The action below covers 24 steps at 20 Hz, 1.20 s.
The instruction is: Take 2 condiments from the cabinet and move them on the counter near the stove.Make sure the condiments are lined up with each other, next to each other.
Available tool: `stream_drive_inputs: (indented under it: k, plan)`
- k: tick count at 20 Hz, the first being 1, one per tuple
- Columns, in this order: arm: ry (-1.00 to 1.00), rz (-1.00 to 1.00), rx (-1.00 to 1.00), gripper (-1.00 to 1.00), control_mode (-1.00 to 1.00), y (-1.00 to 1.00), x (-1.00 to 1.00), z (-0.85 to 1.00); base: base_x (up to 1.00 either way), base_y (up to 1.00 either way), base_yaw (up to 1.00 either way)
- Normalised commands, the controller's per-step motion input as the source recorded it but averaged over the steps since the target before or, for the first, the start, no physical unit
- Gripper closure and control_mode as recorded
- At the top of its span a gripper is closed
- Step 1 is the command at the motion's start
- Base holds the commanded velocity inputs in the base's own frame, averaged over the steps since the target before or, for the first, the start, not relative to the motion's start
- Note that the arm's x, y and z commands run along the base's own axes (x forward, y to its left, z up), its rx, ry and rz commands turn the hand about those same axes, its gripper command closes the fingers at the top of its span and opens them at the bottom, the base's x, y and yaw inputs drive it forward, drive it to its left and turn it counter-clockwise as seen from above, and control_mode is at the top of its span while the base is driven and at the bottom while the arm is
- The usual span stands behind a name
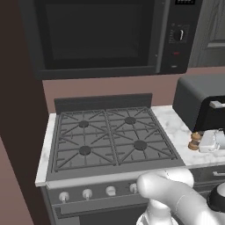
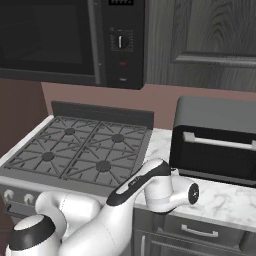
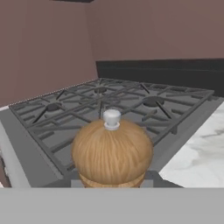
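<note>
The mill [image 3: 112,151] stands upright in the pincer [image 1: 203,141], which is clamped on it. It sits low over the counter [image 1: 176,127], just right of the stove [image 1: 110,138]. A dark toaster oven [image 1: 200,103] stands behind it on the counter.

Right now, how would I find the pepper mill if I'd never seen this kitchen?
Find the stove under the microwave. Just right of it, over the marble counter, the claw grips the pepper mill. It's the only brown wooden thing, round with a small silver knob.
</note>
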Motion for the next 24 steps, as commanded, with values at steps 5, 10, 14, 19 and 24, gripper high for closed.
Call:
stream_drive_inputs:
  k: [5, 10, 14, 19, 24]
  plan:
    - [0.0, 0.0, 0.0, 1.0, -1.0, -0.12, 0.14, -0.19, 0.0, 0.0, 0.0]
    - [0.0, 0.0, 0.0, 1.0, -1.0, -0.13, 0.21, -0.13, 0.0, 0.0, 0.0]
    - [0.0, 0.0, 0.0, 1.0, -1.0, -0.08, 0.11, -0.16, 0.0, 0.0, 0.0]
    - [-0.06, 0.0, 0.0, 1.0, -1.0, -0.01, 0.02, -0.19, 0.0, 0.0, 0.0]
    - [-0.09, 0.0, 0.0, 1.0, -1.0, 0.0, 0.0, -0.17, 0.0, 0.0, 0.0]
